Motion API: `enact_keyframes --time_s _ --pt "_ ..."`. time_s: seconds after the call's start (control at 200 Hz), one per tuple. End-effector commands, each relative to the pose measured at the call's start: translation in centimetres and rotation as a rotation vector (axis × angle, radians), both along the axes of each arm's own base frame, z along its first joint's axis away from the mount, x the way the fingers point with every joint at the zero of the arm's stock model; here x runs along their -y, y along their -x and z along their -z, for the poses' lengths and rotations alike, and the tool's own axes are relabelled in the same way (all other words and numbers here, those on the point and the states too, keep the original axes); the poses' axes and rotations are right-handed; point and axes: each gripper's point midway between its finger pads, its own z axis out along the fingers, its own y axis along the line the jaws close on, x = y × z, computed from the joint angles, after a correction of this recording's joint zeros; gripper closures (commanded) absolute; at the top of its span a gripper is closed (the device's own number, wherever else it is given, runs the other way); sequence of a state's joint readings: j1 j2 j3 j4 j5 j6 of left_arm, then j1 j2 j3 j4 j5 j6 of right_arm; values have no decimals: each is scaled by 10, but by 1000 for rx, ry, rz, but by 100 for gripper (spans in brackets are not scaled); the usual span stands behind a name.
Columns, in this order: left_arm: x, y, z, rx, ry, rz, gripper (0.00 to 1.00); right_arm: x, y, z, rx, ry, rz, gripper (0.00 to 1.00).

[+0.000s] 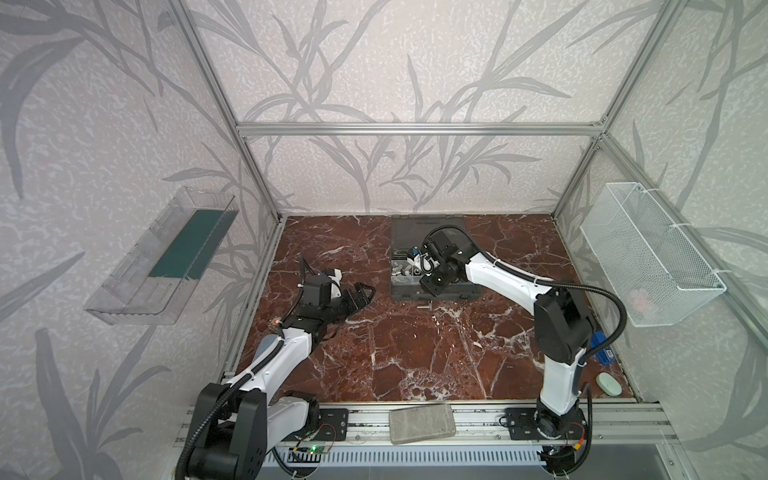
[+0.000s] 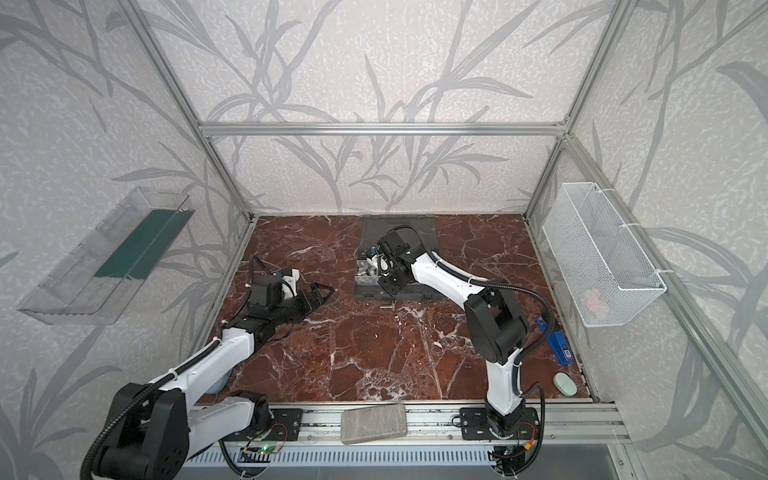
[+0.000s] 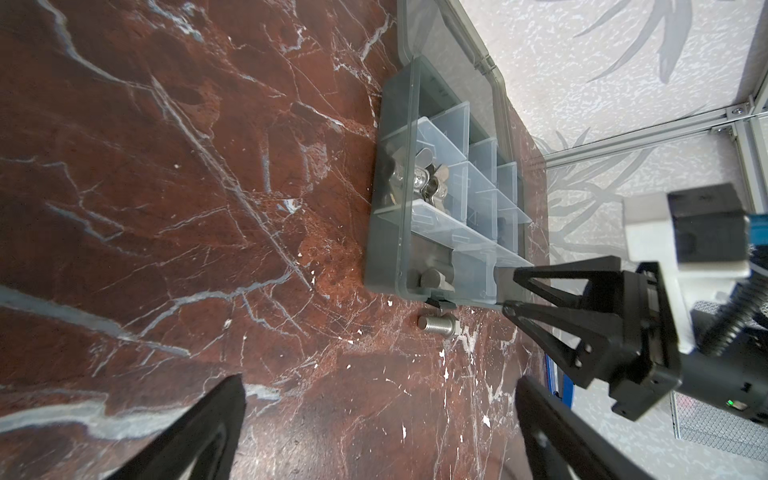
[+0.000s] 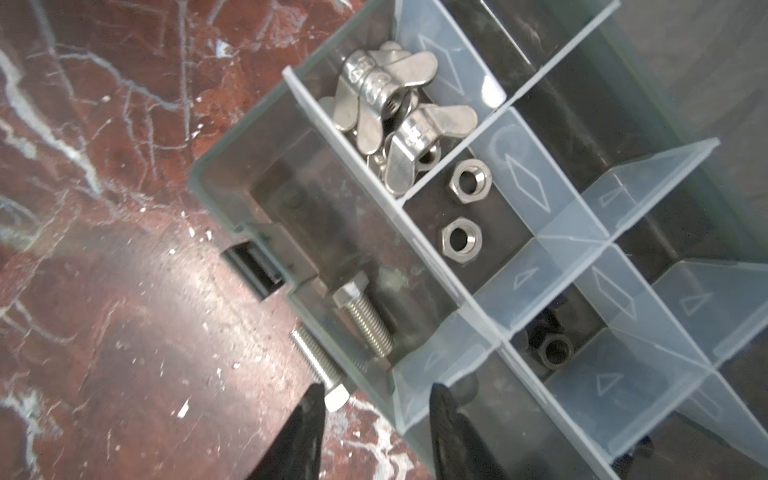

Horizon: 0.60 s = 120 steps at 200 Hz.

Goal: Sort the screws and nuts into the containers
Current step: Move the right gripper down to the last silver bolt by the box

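The dark grey organizer case stands open at the back of the table, with clear-walled containers inside. One container holds silver winged nuts, one holds two silver hex nuts, and one a black nut. A silver screw lies in the front corner container. Another silver screw lies on the table just outside the case's front wall. My right gripper hovers over that front wall, open and empty. My left gripper stays to the left of the case, wide open above bare table.
A clear acrylic tray with green base hangs on the left wall. A white wire basket hangs on the right wall. A grey block lies on the front rail. A blue device and a pale oval thing sit at the right edge.
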<state>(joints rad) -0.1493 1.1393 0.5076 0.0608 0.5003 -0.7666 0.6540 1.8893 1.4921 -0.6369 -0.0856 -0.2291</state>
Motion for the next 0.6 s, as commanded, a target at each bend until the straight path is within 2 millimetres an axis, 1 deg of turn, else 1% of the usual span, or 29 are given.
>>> enact_keyframes --time_s 0.0,0.09,0.175,0.26,0.41,0.595 --pt "-1 2 -4 22 1 8 1 1 26 -3 16 9 -139 55" --pt "-1 1 -3 19 2 7 1 7 42 6 -3 24 -198 55" --pt "-1 1 -2 17 6 4 1 11 49 12 -7 32 -216 55" --pt "-1 1 -2 16 10 1 1 13 52 17 -13 31 -220 54" --pt "-1 2 -3 16 10 1 1 10 58 28 -34 20 -235 55" --pt "-3 3 -5 21 1 -6 1 6 56 43 -33 46 -242 54"
